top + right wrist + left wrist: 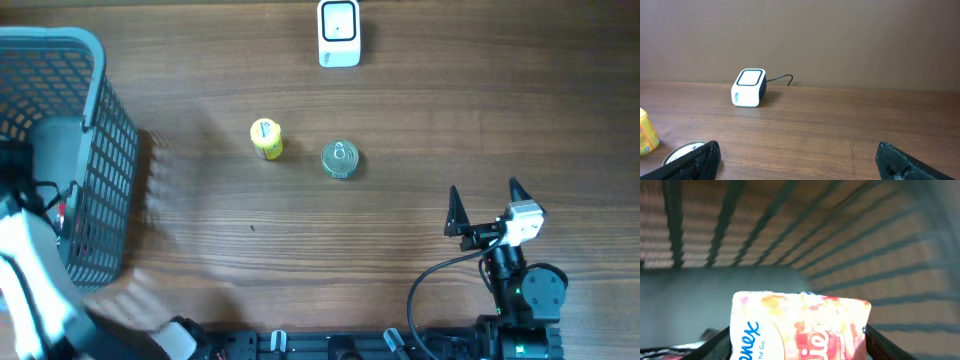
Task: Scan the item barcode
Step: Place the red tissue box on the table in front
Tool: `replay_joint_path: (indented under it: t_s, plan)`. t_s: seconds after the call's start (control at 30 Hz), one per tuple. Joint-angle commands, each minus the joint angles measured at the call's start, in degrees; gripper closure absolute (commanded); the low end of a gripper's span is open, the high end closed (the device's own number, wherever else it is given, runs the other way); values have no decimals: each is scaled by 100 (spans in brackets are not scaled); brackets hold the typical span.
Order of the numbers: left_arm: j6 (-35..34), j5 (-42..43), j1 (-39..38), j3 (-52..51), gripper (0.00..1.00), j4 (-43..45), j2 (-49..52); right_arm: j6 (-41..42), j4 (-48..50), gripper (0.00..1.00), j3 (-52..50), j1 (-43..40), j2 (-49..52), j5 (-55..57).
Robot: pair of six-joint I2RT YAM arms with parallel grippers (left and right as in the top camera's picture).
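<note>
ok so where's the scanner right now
The white barcode scanner stands near the far edge of the table, about mid-width in the overhead view, straight beyond the tin can and well apart from it.

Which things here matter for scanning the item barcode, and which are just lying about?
For the job: pink-and-white Kleenex tissue pack between the jaws of the left gripper; white box-shaped barcode scanner; grey mesh plastic basket beneath the pack.
Lying about: small yellow can; round silver tin; right gripper, jaws open.
</note>
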Motion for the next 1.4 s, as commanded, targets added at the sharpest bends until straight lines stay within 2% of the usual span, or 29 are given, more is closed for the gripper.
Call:
replay_joint_path:
  t_s: [0.0, 0.2, 0.3, 0.37, 0.43, 0.57, 0.7, 0.8, 0.87, 0.9, 1.0, 1.13, 1.3, 1.37]
  plan:
    - [-37, 496, -15, 17, 33, 11, -1115, 74, 22, 0, -7, 28, -24, 57]
    - [-33, 2002, -428, 26, 33, 9, -2105, 76, 22, 0, -7, 28, -24, 57]
    - [-33, 2820, -1167, 26, 33, 11, -2146, 76, 22, 0, -7, 28, -24, 57]
    - [-4, 2944, -1665, 26, 34, 11, -2144, 76, 22, 0, -7, 28, -24, 57]
    - [168, 2942, -2190, 26, 34, 11, -2144, 74, 22, 0, -7, 28, -24, 57]
    - [981, 2894, -3495, 26, 34, -120, -2129, 76, 22, 0, -7, 28, -24, 57]
    - [1849, 2168, -4636, 26, 32, -697, -2041, 74, 22, 0, -7, 28, -24, 57]
    - [2918, 1766, -5412, 26, 27, -1167, -1932, 76, 22, 0, -7, 28, -24, 57]
    - [3891, 1742, -6011, 26, 18, -1604, -1810, 76, 20, 0, -7, 28, -24, 57]
    - [4146, 1676, -6227, 24, 15, -1764, -1746, 74, 22, 0, -7, 28, -24, 57]
    - [4382, 1379, -6747, 24, 12, -2004, -1480, 76, 22, 0, -7, 28, -24, 57]
    - [4356, 935, -7034, 22, 18, -2347, -994, 74, 22, 0, -7, 28, -24, 57]
    - [4295, 734, -6972, 22, 0, -2251, -518, 76, 22, 0, -7, 28, -24, 55]
    - [4295, 695, -6959, 22, 0, -2184, -503, 79, 22, 0, -7, 28, -24, 57]
